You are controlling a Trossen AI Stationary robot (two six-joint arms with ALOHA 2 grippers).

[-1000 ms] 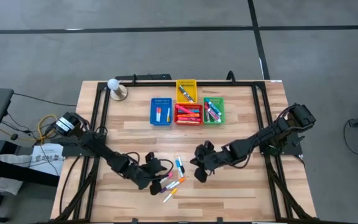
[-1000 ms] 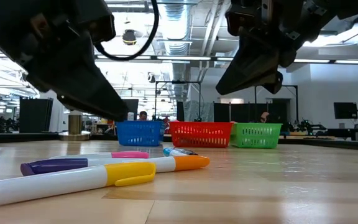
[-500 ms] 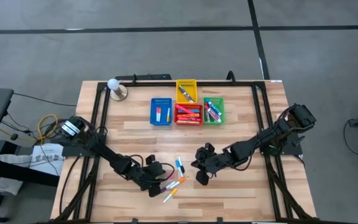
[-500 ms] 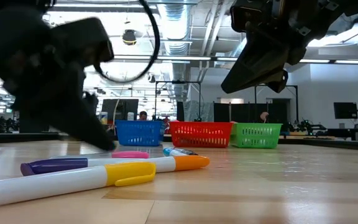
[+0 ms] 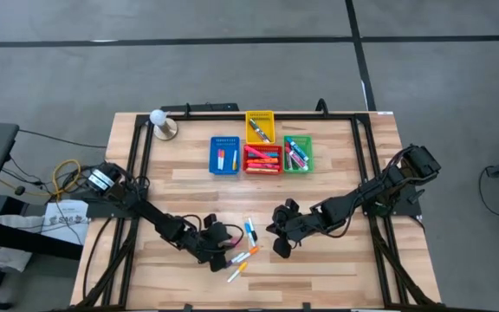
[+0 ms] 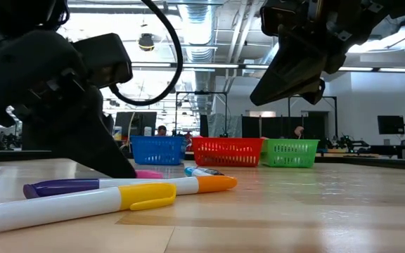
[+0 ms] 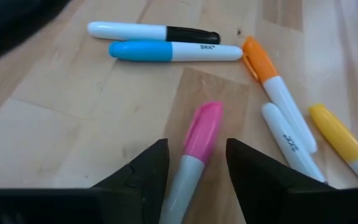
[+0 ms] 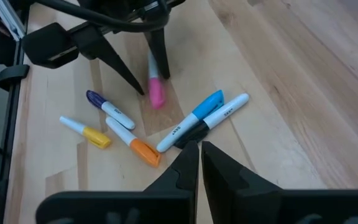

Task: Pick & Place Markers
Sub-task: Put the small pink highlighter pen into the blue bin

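Several loose markers lie flat on the wooden table near its front middle: a pink-capped one (image 7: pixel 202 127), a blue one (image 7: pixel 173 51), a black-capped one (image 7: pixel 151 31), an orange one (image 7: pixel 277 87), a yellow one (image 7: pixel 340 140) and a purple one (image 8: pixel 107 106). My left gripper (image 7: pixel 196 150) is open and low over the table. Its fingers stand on either side of the pink marker's white barrel, apart from it. My right gripper (image 8: pixel 194 163) is shut and empty. It hovers above the table (image 5: pixel 275 236), just right of the marker pile.
Four small bins stand at the table's far middle, each holding markers: blue (image 5: pixel 224 155), red (image 5: pixel 262 159), green (image 5: pixel 297 153) and yellow (image 5: pixel 260 125). A white ball on a stand (image 5: pixel 160 121) sits at the far left. A black frame runs along the table's edges.
My left gripper has sunk toward the table and now stands over the pink marker. The markers have stayed where they lay.
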